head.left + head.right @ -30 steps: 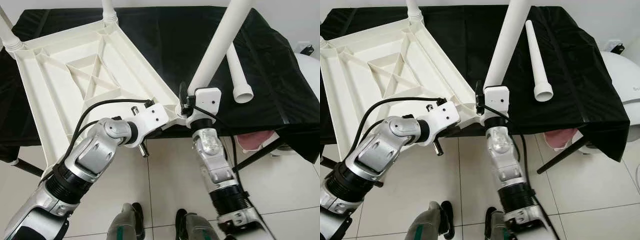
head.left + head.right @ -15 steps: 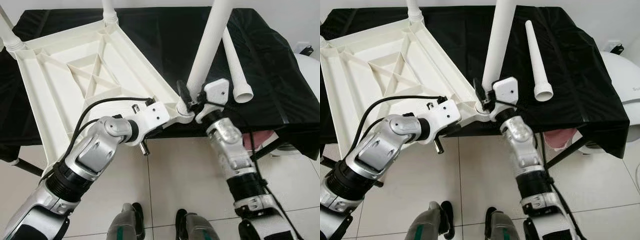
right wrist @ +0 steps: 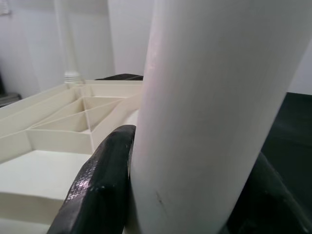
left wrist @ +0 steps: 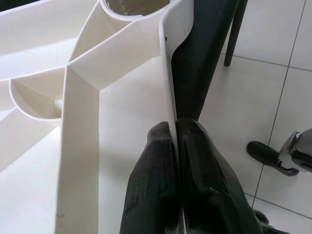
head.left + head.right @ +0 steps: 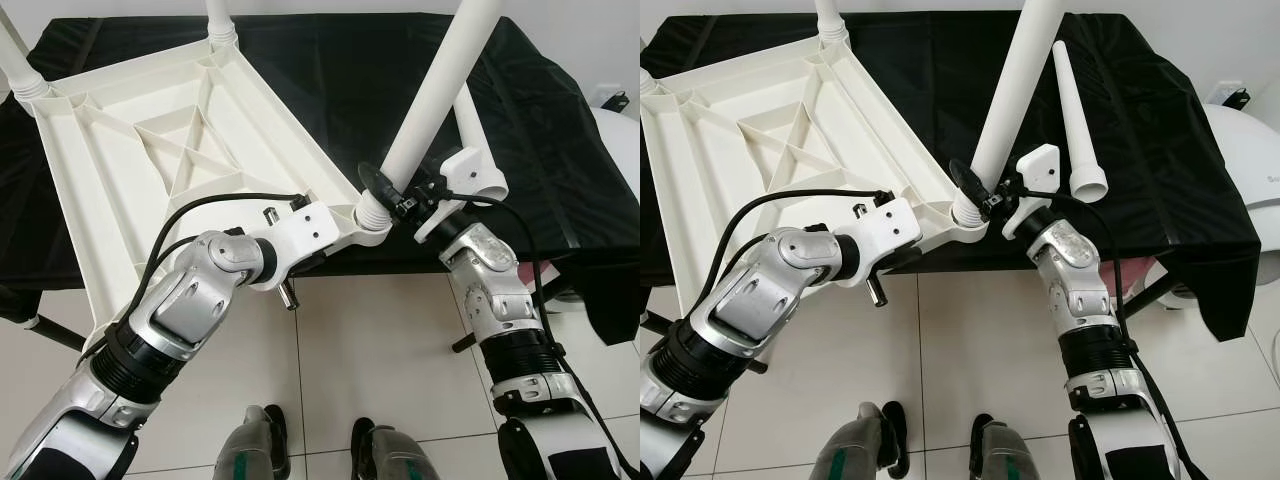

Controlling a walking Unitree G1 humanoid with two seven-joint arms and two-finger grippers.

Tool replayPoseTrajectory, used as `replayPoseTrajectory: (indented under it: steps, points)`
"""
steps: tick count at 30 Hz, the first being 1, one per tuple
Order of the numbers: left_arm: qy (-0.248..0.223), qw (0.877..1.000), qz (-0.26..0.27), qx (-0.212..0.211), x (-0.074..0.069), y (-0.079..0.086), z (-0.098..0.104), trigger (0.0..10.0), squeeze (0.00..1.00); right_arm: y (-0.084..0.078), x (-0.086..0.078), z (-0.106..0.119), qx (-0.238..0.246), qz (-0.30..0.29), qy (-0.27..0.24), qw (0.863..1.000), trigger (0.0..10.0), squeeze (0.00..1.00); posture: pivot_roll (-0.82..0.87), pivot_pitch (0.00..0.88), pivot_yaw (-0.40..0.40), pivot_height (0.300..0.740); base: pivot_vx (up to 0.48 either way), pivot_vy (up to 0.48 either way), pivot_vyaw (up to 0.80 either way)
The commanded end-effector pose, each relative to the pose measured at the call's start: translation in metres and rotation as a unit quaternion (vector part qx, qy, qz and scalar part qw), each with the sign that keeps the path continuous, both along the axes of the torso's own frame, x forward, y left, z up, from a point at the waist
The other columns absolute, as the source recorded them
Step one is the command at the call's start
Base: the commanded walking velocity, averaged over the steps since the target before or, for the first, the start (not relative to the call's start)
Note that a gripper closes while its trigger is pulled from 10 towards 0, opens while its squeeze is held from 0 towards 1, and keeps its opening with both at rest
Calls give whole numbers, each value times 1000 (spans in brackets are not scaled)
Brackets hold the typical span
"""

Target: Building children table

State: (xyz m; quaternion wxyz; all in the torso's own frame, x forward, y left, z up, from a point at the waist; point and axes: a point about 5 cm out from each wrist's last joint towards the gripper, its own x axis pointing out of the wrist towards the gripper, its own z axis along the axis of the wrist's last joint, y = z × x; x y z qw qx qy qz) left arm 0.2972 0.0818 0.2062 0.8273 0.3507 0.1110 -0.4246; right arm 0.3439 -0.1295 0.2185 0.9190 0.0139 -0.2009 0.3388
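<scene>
The upturned white ribbed plastic tabletop (image 5: 170, 150) is pinched at its 5 o'clock rim by the left hand (image 4: 176, 161); the right hand (image 5: 392, 193) clamps the white tapered plastic leg (image 5: 435, 95) seated there.

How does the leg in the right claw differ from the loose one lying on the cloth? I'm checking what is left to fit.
The held leg stands tilted with its lower end at the corner socket of the upturned tabletop; the loose leg lies flat on the black cloth, apart from the tabletop. The right claw grips the held leg near its base; nothing touches the loose leg. Both are white tapered tubes.
</scene>
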Motion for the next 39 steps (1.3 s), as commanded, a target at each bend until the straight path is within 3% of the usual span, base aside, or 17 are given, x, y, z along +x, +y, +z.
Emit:
replayPoseTrajectory:
  steps: [1, 14, 39]
  points:
    - [-63, 998, 2, -1, 1, 4, 21, 10000, 0, -7, 1, -7, -16, 45, 21, 999, 10000, 0, -33, 192, -13, 740, 0, 0, 0]
    - [-60, 998, 3, 2, 0, 5, 18, 10000, 0, -11, 7, -5, -71, 112, 25, 991, 10000, 0, -30, 193, -14, 740, 0, 0, 0]
    - [-25, 1000, 11, 13, -3, 3, -10, 10000, 0, 5, 13, -7, -83, 163, 5, 983, 10000, 0, -25, 190, -28, 740, 0, 0, 0]
